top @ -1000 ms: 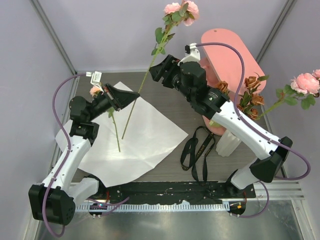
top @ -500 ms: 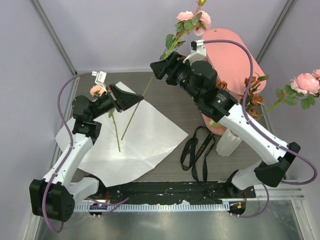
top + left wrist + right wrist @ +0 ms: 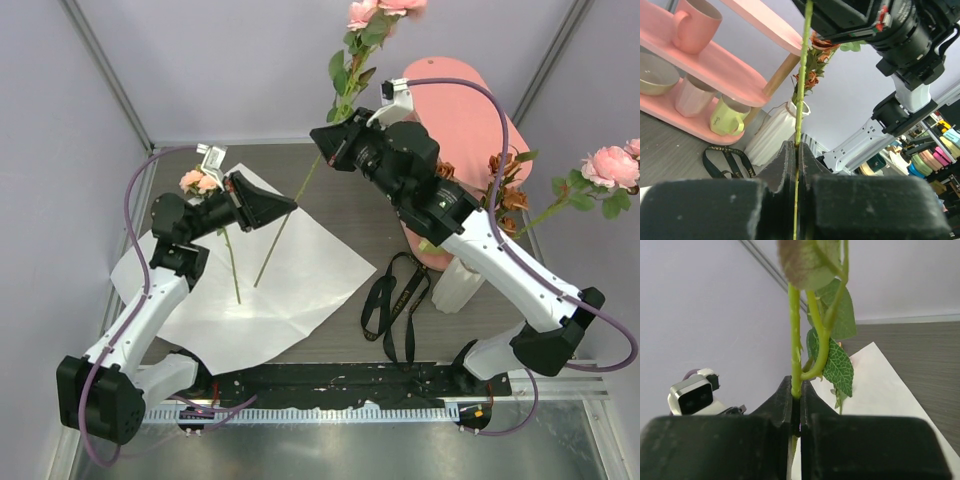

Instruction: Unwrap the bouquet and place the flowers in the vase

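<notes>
Long-stemmed pink rose [image 3: 345,78] slanting up above the white paper [image 3: 310,270], well left of the white ribbed vase [image 3: 455,285], left gripper [image 3: 797,146] clamped tight on its lower stem, right gripper [image 3: 796,384] pinched closed on the stem just above, peach rose [image 3: 231,265] lying on the paper farther left of the vase

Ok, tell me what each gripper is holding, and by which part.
Both hold one long green-stemmed pink artificial rose: the left gripper pinches its bare stem lower down, the right gripper higher up, just below the leaves.
</notes>
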Controlling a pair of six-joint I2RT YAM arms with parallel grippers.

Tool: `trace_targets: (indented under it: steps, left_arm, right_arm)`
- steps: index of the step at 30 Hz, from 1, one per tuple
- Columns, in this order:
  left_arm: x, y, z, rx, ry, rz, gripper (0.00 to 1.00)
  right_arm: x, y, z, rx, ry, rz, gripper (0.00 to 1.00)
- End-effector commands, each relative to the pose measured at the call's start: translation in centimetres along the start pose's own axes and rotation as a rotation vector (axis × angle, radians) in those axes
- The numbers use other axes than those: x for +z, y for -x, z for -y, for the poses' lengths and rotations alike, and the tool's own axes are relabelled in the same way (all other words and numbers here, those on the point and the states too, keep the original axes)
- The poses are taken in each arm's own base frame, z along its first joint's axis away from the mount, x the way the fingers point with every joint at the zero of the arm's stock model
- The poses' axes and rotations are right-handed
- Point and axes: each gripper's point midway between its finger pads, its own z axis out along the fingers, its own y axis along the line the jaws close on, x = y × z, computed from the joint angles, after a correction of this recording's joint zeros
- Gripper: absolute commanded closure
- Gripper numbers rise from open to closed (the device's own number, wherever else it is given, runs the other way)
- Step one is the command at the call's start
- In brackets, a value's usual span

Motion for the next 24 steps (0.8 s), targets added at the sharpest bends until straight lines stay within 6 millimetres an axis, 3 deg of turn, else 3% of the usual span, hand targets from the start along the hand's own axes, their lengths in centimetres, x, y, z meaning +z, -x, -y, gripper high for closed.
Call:
trace_targets:
  steps: [1,3,4,7,14,17,20,24]
  left_arm:
    - [0.2,0.6,0.8,0.038,0.001,-0.015,0.83]
    - [0.2,0.5,0.5,0.039,0.008,-0.030,0.63]
    - [0.2,0.4,0.5,0.037,0.009,-0.033,0.47]
    - [0.2,0.3,0.7,0.041,0.005,-0.036,0.32]
    - [0.1,0.1,0.3,0.047,0.018,-0.041,0.27]
    - [0.2,0.0,-0.1,0.039,0.025,-0.042,0.27]
    - [0.3,-0.1,-0.5,0.027,0.030,-0.048,0.26]
    - [0.3,-0.3,-0.9,0.026,0.035,-0.052,0.25]
  right_arm:
    - [-3.5,4.0,-2.8,-0.102,0.090,0.040,0.99]
    - [-4.6,4.4,-2.8,-0.154,0.088,0.012,0.99]
    - [-5.5,5.0,-2.8,-0.197,0.093,0.014,0.99]
    - [-8.0,6.0,-3.5,-0.266,0.130,-0.007,0.99]
    - [-15.6,8.1,-5.8,-0.440,0.302,-0.051,0.99]
    - [-18.3,9.0,-4.8,-0.467,0.266,-0.056,0.99]
    - [-20.4,10.4,-2.1,-0.502,0.132,-0.039,0.99]
    - [-24.6,13.6,1.7,-0.543,-0.061,0.046,0.99]
